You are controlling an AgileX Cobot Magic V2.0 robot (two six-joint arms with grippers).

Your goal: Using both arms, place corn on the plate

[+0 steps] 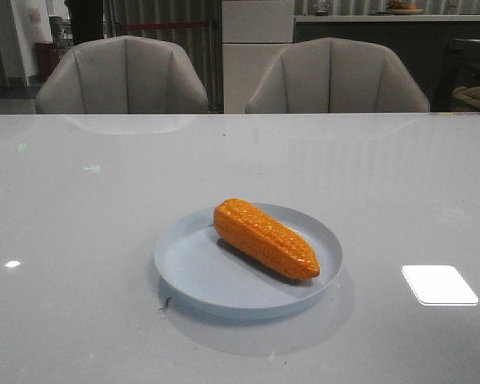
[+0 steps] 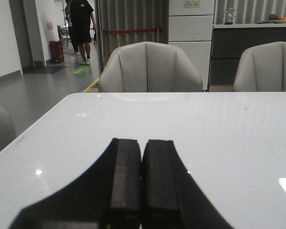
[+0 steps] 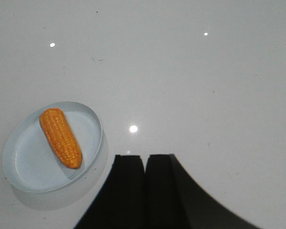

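The orange corn (image 1: 266, 238) lies on the pale blue plate (image 1: 188, 268) in the middle of the table, its tapered end toward the front right. Both also show in the right wrist view, the corn (image 3: 60, 137) lying on the plate (image 3: 28, 167). My right gripper (image 3: 145, 158) is shut and empty, above the table and apart from the plate. My left gripper (image 2: 142, 141) is shut and empty, held over bare table; the plate and corn are out of its view. Neither arm shows in the front view.
The table is a glossy white surface (image 1: 80, 240) with light reflections. Two grey chairs (image 1: 122, 76) (image 1: 336, 78) stand behind its far edge. A person (image 2: 80, 26) stands far back in the room in the left wrist view.
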